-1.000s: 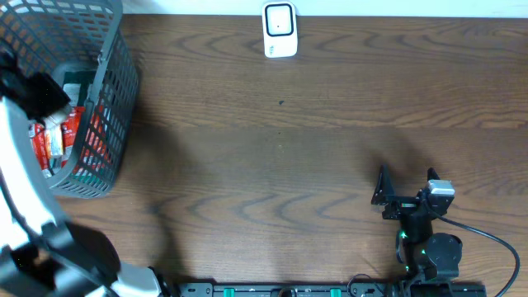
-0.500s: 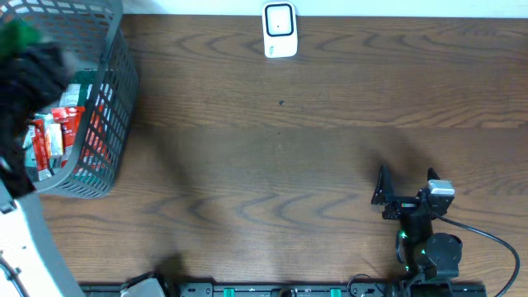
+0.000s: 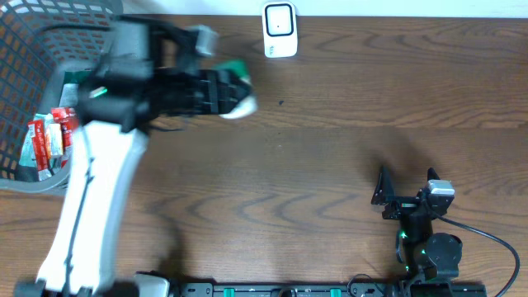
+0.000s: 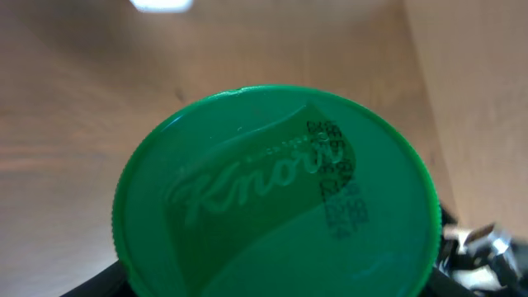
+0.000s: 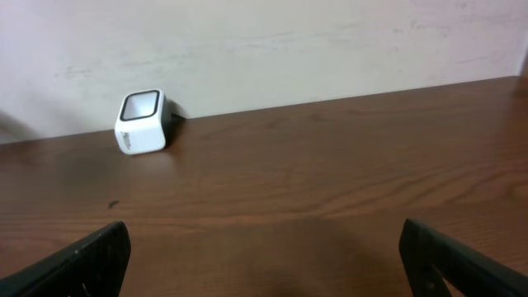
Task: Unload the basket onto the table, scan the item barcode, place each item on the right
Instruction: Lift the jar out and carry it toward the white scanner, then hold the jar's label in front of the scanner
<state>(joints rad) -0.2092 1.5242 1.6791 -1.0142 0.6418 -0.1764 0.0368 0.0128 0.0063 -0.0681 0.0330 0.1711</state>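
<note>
1. One left gripper [image 3: 229,91] clamps the round green-lidded plastic jar [image 4: 276,198], apparently to present its barcode.
2. White cube-shaped scanner [image 3: 280,30] stands near, diagonally ahead of that gripper.
3. Right gripper [image 3: 404,191] waits empty, jaws spread.

At the far left corner of the table [image 3: 330,148] we find the basket [image 3: 25,41], with packets [image 3: 49,136] lying in it toward its near side. The scanner [image 3: 280,30] sits at the middle of the far edge. The left gripper [image 3: 223,91] reaches out to the right of the basket, over the table's far half. The jar [image 3: 241,101] sits between its jaws, to the near left of the scanner and apart from it. The right gripper [image 3: 406,188] is by the near edge, toward the right corner, well apart from everything else.
</note>
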